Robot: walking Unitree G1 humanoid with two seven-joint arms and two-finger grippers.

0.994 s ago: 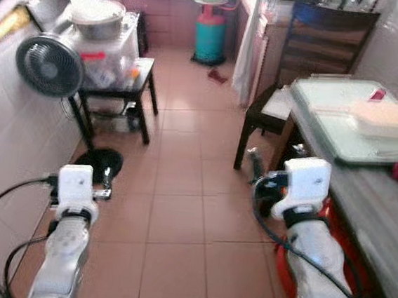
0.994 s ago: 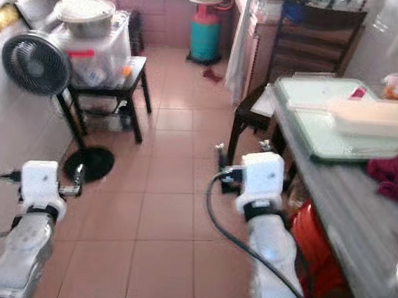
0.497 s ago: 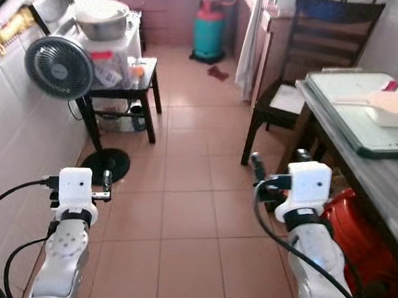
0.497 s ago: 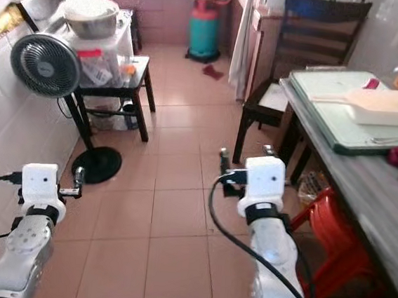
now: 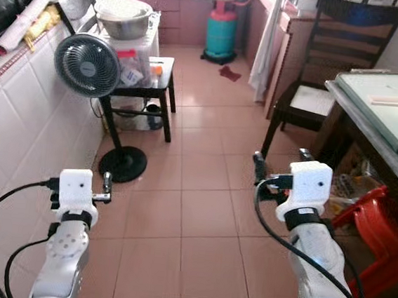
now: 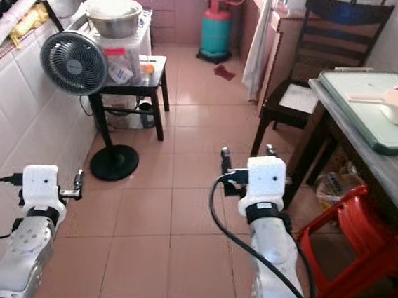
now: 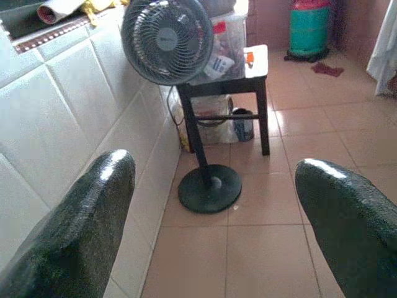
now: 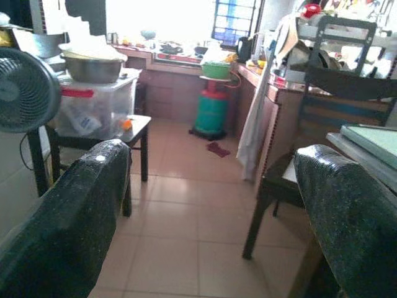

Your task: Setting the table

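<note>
Head views bright, even daylight, fairly sharp; edges bend slightly. Right wrist view: window [image 8: 155, 18] at back blown out w/ glare, fingers [image 8: 59, 230] fairly sharp. Shadows soft, probably overcast.

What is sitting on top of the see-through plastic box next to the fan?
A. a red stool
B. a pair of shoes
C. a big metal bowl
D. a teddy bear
C. A big metal bowl rests on the lid of the clear plastic box, which stands on the small black table just behind the fan.
</note>
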